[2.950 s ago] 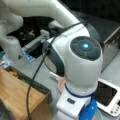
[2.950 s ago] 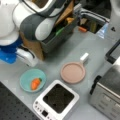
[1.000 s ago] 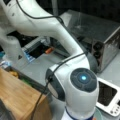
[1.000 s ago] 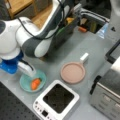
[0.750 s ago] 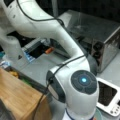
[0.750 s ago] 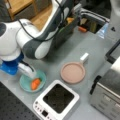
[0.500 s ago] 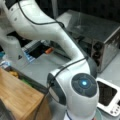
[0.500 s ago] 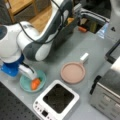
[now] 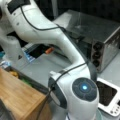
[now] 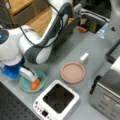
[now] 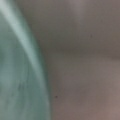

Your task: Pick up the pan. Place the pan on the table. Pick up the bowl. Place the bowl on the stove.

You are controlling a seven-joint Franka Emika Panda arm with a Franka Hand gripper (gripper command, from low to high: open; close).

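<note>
Gripper [image 10: 32, 79] has lowered into bowl [image 10: 25, 86]; pan [image 10: 73, 72] on table [image 10: 90, 45]

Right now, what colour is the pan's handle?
White, on a pinkish-brown pan; the handle shows best in a front view.

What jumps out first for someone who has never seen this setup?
The big white arm fills a front view's left, its gripper down in the teal bowl beside an orange food piece. The pan lies on the grey table mid-picture, above the empty stove.
</note>
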